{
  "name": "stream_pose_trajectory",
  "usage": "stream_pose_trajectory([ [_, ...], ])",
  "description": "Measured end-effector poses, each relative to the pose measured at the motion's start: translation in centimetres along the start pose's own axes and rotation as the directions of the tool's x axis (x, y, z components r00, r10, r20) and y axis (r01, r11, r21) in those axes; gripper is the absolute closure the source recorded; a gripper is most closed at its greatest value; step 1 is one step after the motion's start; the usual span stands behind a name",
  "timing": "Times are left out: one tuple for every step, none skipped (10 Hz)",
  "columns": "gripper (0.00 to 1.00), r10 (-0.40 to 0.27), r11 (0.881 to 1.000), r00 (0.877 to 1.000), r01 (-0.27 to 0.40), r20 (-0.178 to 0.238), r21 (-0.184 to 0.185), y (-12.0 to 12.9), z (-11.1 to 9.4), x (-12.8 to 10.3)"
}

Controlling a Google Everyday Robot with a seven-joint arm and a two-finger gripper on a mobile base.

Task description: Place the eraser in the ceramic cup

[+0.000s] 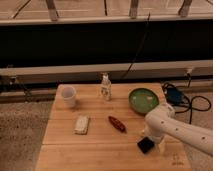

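Near the front right of the wooden worktop (95, 150) we find most of what is hard to read: the white arm (180, 131) enters from the right edge, where it is cut off, and bends down so that its bulky end covers part of the gripper (152, 139) from our side. We see the rest of the gripper at the lower tip of that white mass, right at the eraser (145, 146), which shows as a small black block low over the wood just beside the arm's end. The gripper is wide open, not clamped on the eraser, and the block rests on the worktop. The ceramic cup (68, 96) stands upright at the back left corner, well apart from the eraser and the gripper. Between them lie a pale pad (82, 124) and a reddish-brown elongated object (117, 123), each lying apart from the other. At the back stand a small white bottle (105, 87), its details too blurred to make out, and a green bowl (143, 100) just behind the arm. Dark cables (192, 102) trail off past the worktop's right edge.
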Motion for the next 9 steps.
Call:
stream_pose_trajectory([
  [0.3, -0.001, 1.0, 1.0, 0.001, 0.0, 0.0, -0.08, 0.04, -0.04],
  [0.39, -0.001, 1.0, 1.0, 0.001, 0.001, 0.001, -0.11, 0.06, -0.05],
  [0.48, -0.001, 1.0, 1.0, 0.001, 0.001, 0.006, -0.27, -0.07, -0.09],
  [0.54, -0.005, 1.0, 1.0, 0.005, 0.001, 0.004, -0.4, -0.21, -0.14],
  [0.54, -0.006, 1.0, 1.0, 0.006, 0.001, 0.005, -0.49, -0.29, -0.18],
  [0.59, -0.007, 1.0, 1.0, 0.007, 0.001, 0.006, -0.59, -0.43, -0.18],
  [0.69, -0.005, 1.0, 1.0, 0.005, 0.0, 0.006, -0.56, -0.61, -0.1],
  [0.79, -0.006, 1.0, 1.0, 0.006, 0.001, 0.001, -0.31, -0.63, -0.2],
  [0.89, -0.004, 1.0, 1.0, 0.004, 0.003, -0.006, 0.05, -0.48, -0.2],
])
